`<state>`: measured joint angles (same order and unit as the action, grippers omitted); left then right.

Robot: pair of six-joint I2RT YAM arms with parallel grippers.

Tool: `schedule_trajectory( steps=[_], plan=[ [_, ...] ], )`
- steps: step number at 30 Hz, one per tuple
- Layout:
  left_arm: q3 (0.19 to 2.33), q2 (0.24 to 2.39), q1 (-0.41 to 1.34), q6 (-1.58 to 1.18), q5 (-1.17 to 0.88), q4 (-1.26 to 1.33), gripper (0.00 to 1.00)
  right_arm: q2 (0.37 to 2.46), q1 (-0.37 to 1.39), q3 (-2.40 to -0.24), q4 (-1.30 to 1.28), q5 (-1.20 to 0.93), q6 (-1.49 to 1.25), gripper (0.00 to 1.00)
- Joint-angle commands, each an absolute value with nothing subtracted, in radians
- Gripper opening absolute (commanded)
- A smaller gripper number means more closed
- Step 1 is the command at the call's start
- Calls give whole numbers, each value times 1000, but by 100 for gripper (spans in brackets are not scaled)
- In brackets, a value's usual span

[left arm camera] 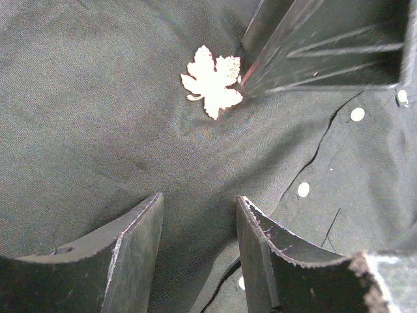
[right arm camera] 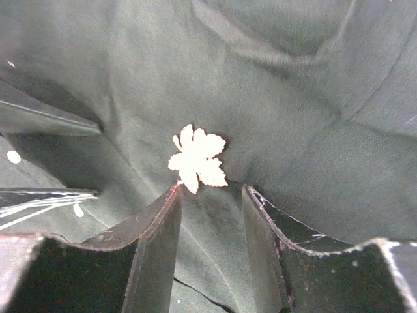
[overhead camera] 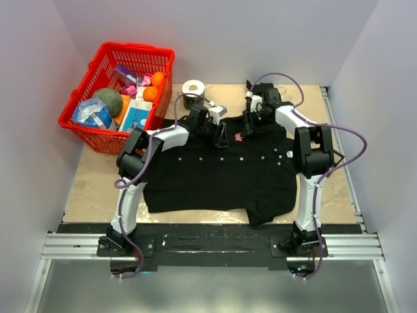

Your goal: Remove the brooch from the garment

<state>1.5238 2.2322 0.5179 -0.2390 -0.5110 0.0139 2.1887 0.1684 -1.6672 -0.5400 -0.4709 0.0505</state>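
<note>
Spreading over most of the tan table (overhead camera: 91,189), the black garment (overhead camera: 208,179) lies open and slightly rumpled. A red basket (overhead camera: 81,124) of groceries stands at 10 o'clock from it. Both arms reach over the shirt's far half. The left gripper (left arm camera: 199,202) is over the cloth with jaws moderately apart, only fabric between them. The right gripper (right arm camera: 212,190) is parted about as much and grasps nothing. The brooch (right arm camera: 197,158), a small leaf shape, lies on the cloth at 12 o'clock from each gripper in its own wrist view, one right fingertip (right arm camera: 174,191) at its edge. White buttons (left arm camera: 358,114) dot the placket nearby.
</note>
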Motion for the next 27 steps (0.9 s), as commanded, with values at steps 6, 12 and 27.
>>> schedule_trajectory(
  steps=[6, 12, 27],
  plan=[
    [1542, 2224, 511, -195, -462, -49, 54, 2174, 169, -1772, -578, -546, 77, 44],
    [1545, 2226, 506, -193, -463, -51, 54, 2236, 169, -1787, -591, -512, 67, 44],
    [1542, 2224, 502, -193, -465, -49, 54, 2286, 169, -1798, -621, -594, 86, 40]
  ],
)
